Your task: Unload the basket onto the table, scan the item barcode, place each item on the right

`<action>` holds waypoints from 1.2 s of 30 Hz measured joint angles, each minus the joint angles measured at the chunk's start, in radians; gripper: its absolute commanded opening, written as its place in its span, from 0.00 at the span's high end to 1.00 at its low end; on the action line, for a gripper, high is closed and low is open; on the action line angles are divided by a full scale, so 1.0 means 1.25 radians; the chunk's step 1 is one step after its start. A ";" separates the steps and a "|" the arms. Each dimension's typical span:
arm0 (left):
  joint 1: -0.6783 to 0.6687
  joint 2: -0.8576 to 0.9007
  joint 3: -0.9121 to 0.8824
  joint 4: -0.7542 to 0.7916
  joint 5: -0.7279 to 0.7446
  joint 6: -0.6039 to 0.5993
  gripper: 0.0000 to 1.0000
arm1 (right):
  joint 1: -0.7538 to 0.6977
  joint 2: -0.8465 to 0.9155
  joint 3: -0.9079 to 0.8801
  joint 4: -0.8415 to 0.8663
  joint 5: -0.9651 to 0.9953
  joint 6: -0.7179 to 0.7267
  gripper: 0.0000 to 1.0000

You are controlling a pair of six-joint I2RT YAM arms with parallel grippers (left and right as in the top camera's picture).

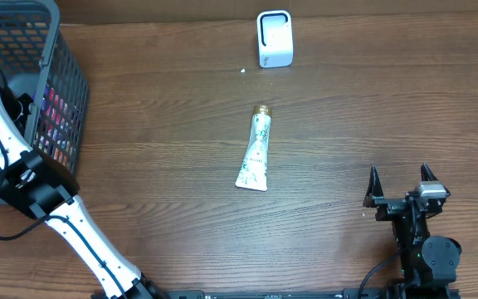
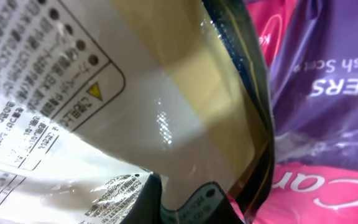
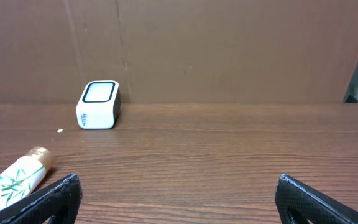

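Overhead: left arm [image 1: 2, 124] reaches into the grey basket [image 1: 71, 83], with the left gripper hidden among the goods. The white scanner [image 1: 274, 37] stands at the far edge, a bamboo-print tube [image 1: 256, 152] lies flat well short of it, and the right gripper [image 1: 399, 174] is parked, spread and empty. Left wrist: a cream printed pouch [image 2: 135, 112] fills the lens over purple and pink packets [image 2: 316, 81]; the left gripper is clenched, though whether on the pouch cannot be told. Right wrist: scanner and tube lie apart with nothing presented, so this is judged the picking stage, with the scan outstanding.
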 measured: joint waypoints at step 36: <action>-0.013 -0.453 0.137 0.009 0.263 -0.023 0.96 | 0.000 0.000 0.000 0.000 0.000 0.000 0.00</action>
